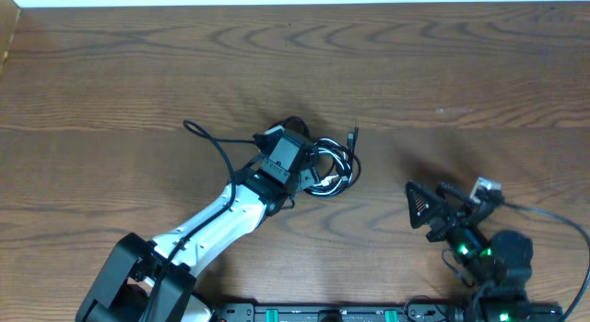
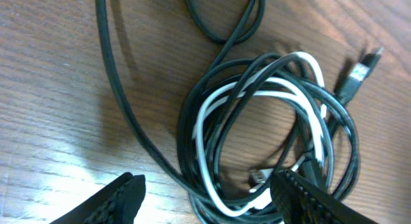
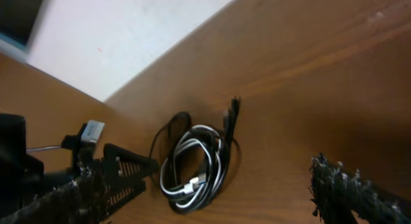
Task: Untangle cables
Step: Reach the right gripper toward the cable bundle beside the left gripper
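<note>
The cables [image 1: 330, 170] lie in one tangled coil mid-table, two black and one white looped together. A black plug end [image 1: 355, 134] sticks out toward the far side. One black strand [image 1: 207, 137] trails off to the left. My left gripper [image 1: 309, 167] is open at the coil's left side. In the left wrist view its fingers [image 2: 212, 201] stand either side of the near part of the coil [image 2: 270, 128], holding nothing. My right gripper [image 1: 419, 207] is open and empty, well to the right of the coil. Its wrist view [image 3: 209, 192] shows the coil [image 3: 196, 163] ahead, with the left gripper [image 3: 128, 167] beside it.
The wooden table [image 1: 415, 64] stretches out on all sides of the coil. Its far edge meets a white wall [image 3: 128, 31]. The left arm [image 1: 212, 220] reaches in from the near left. The right arm's base [image 1: 502, 257] sits at the near right.
</note>
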